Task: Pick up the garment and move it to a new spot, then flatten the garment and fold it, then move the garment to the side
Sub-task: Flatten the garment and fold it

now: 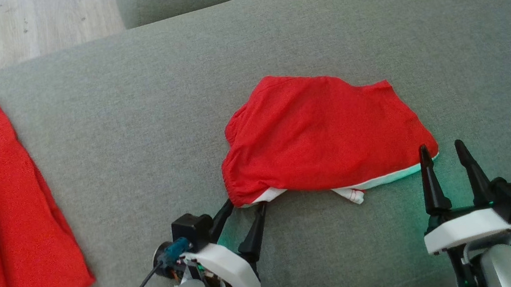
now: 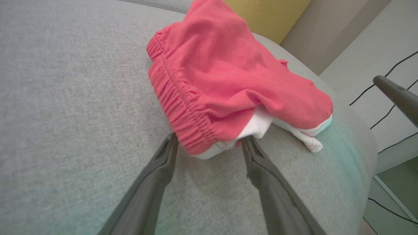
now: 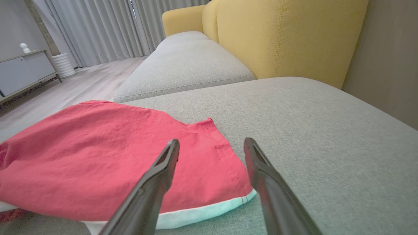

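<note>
Crumpled red cloth shorts (image 1: 324,132) lie on a grey sofa cushion (image 1: 141,126). Left claw (image 1: 245,205), spread wide, sits around their stretchy corner; right claw (image 1: 441,145), wide too, around the white-edged one. Head view shows another red cloth (image 1: 5,224) further left.

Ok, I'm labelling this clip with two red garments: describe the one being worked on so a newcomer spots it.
On the grey sofa cushion, look between the left end effector and the right end effector. The crumpled red shorts lie there, showing a gathered elastic waistband and white trim; the other red garment lies flat at the far left.
</note>
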Motion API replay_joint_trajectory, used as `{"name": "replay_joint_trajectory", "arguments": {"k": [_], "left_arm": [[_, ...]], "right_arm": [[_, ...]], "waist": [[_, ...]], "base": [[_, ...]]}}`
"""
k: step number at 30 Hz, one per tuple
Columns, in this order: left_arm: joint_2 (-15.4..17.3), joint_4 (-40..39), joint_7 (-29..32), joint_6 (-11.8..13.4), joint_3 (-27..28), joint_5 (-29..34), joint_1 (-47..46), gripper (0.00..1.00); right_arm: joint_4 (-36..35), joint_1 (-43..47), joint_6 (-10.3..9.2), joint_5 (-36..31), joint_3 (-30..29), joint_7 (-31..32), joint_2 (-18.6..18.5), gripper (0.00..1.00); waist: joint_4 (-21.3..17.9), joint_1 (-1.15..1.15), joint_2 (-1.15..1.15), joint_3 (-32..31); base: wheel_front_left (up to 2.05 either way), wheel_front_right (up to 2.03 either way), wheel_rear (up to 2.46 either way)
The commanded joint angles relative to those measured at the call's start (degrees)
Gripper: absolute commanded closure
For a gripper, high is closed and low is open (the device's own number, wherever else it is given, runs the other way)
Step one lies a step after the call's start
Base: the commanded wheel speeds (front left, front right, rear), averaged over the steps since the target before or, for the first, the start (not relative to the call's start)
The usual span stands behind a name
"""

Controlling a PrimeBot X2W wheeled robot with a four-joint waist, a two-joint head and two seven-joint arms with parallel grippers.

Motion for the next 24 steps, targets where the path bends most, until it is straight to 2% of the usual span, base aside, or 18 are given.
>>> {"name": "replay_joint_trajectory", "arguments": {"k": [1, 7, 8, 9, 15, 24], "left_arm": [[-0.1, -0.8, -0.9, 0.3, 1.1, -0.5, -2.4, 0.0], [-0.1, 0.2, -2.7, 0.3, 0.3, -1.6, -3.4, 0.0], [-0.1, 0.3, -3.0, 0.3, 0.2, -1.7, -3.4, 0.21], [-0.1, 0.3, -3.2, 0.2, -0.1, -1.7, -3.5, 1.0], [0.3, 0.0, -4.3, -0.2, -1.1, -1.3, -3.8, 1.0], [2.9, -4.6, -5.5, 1.5, 0.0, -0.1, -3.6, 1.0]], "right_arm": [[-2.1, -1.9, -0.04, 0.3, 1.3, -0.6, -0.4, 0.0], [-1.9, -1.7, -0.04, 0.3, 1.0, -0.6, -0.4, 0.0], [-1.7, -1.6, -0.04, 0.3, 0.9, -0.6, -0.4, 0.0], [-1.5, -1.5, -0.04, 0.1, 0.8, -0.6, -0.4, 0.0], [0.1, -1.7, -0.04, -0.9, -0.7, -0.6, -0.4, 0.0], [10.6, -5.6, -0.04, -5.9, -6.3, 0.1, -0.4, 0.0]], "waist": [[-0.2, -0.01, 0.0, 0.1], [-0.1, -0.01, 0.0, 0.0], [0.0, -0.01, 0.0, -0.1], [0.1, -0.01, 0.0, -0.2], [0.9, -0.01, 0.0, -0.6], [2.7, -0.01, 0.0, -0.8]], "base": [[0.0, 0.0, 0.0], [0.0, 0.0, 0.0], [0.0, 0.0, 0.0], [0.0, 0.0, 0.0], [0.0, 0.0, 0.0], [0.0, 0.0, 0.0]]}}
